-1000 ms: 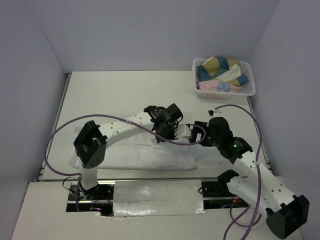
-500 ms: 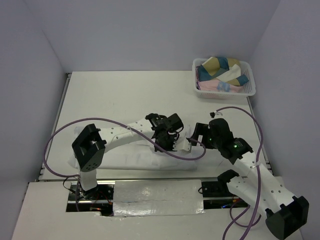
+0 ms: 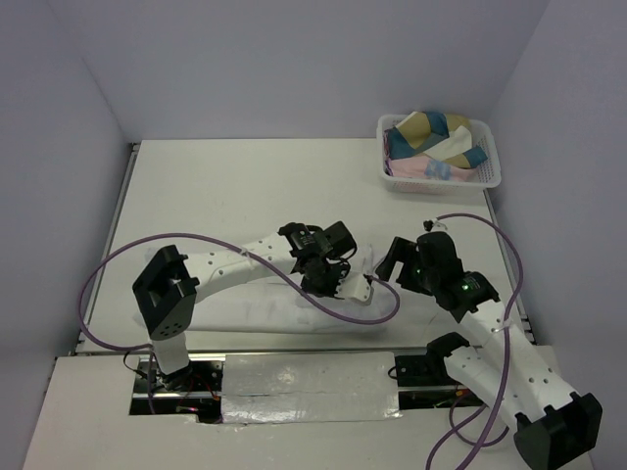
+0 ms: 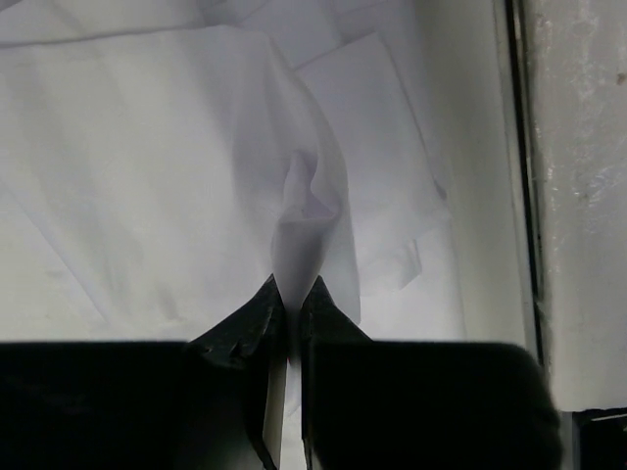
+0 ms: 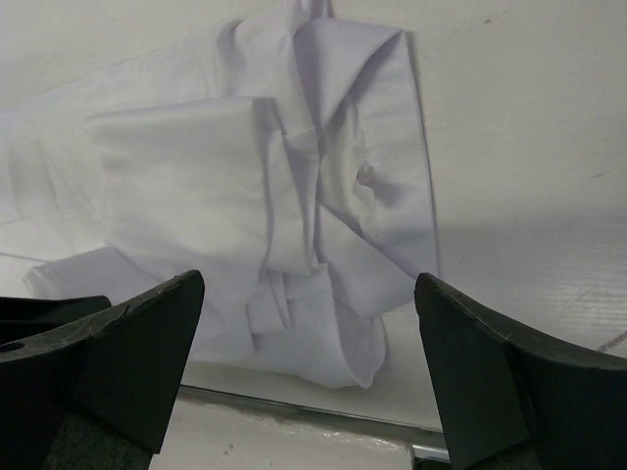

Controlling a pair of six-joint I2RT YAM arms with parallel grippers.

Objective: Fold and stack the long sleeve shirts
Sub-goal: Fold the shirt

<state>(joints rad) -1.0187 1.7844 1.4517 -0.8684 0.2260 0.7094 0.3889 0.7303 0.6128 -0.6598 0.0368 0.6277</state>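
Note:
One white long sleeve shirt [image 3: 250, 305] lies flattened along the near edge of the table. My left gripper [image 3: 328, 281] hangs over its right end, the jaws nearly closed with a peak of thin white cloth [image 4: 304, 211] pinched between them. The pinch sits at the left gripper [image 4: 291, 290] tips, and the shirt [image 4: 137, 157] spreads out below it. My right gripper [image 3: 394, 260] stands open just right of the shirt's end. In the right wrist view the right gripper [image 5: 309, 294] frames the bunched, folded end of the shirt [image 5: 196, 166] without touching it.
A white lattice basket [image 3: 441, 183] holding coloured cloths [image 3: 431, 130] stands at the back right corner. The table's near metal edge [image 5: 294, 406] runs close below the shirt's end. Purple cables [image 3: 333, 305] loop over the shirt.
My left gripper has moved toward the near edge, drawing the cloth with it. The right gripper has backed off slightly to the right, still open.

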